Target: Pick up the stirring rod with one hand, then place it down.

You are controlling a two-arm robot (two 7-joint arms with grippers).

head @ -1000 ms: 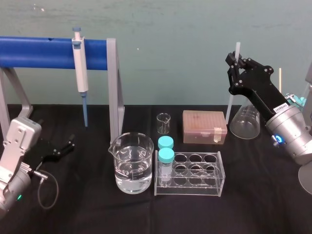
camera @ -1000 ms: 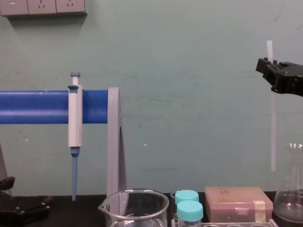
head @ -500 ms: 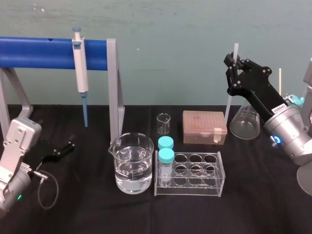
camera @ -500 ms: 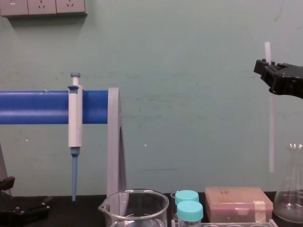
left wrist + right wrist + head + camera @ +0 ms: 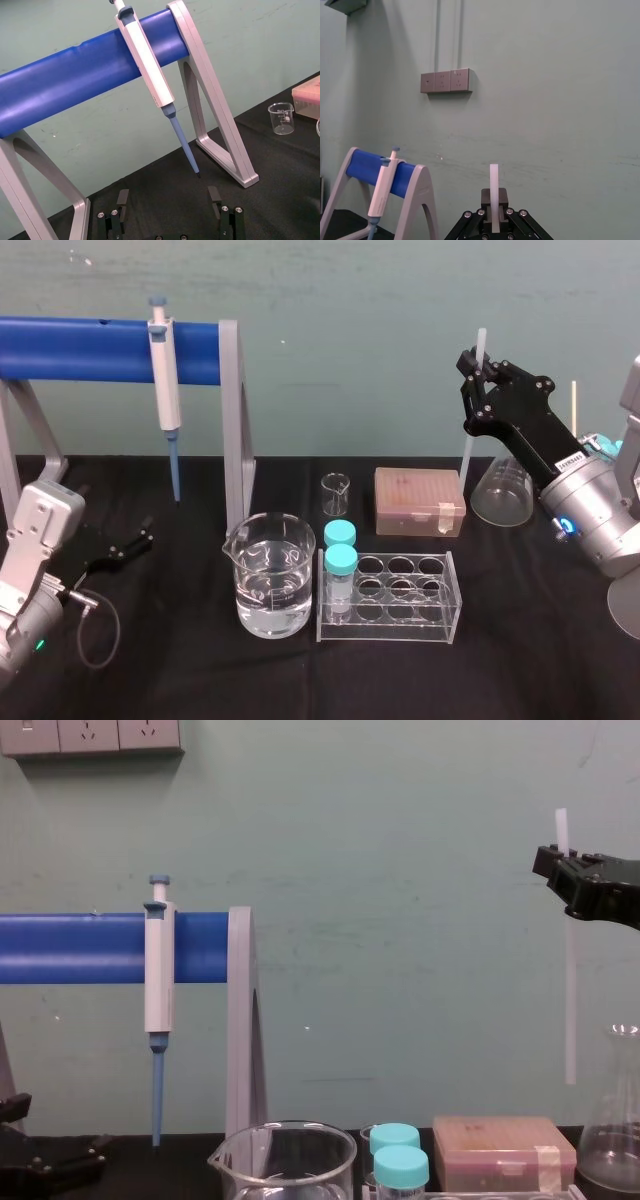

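The stirring rod [image 5: 467, 445] is a thin translucent white stick, hanging nearly upright in the air at the right, above the table. My right gripper [image 5: 474, 375] is shut on its upper part, with a short end sticking out above the jaws. In the chest view the stirring rod [image 5: 570, 1000] runs down from the right gripper [image 5: 556, 870] to below the level of the flask's rim. The right wrist view shows the rod [image 5: 494, 190] clamped between the right gripper [image 5: 494, 212] fingers. My left gripper [image 5: 168, 200] rests open near the table at the left, shown small as the left gripper [image 5: 130, 543] in the head view.
A white-and-blue pipette [image 5: 163, 380] hangs on the blue-barred stand [image 5: 80, 348] at back left. In the middle stand a water beaker [image 5: 269, 578], a small beaker [image 5: 336, 493], a tube rack [image 5: 400, 612] with two teal-capped tubes, and a tip box [image 5: 420, 500]. A conical flask [image 5: 500, 492] sits to the right of the rod.
My right gripper has carried the stirring rod a little to the left, still upright and at about the same height. The grip is unchanged.
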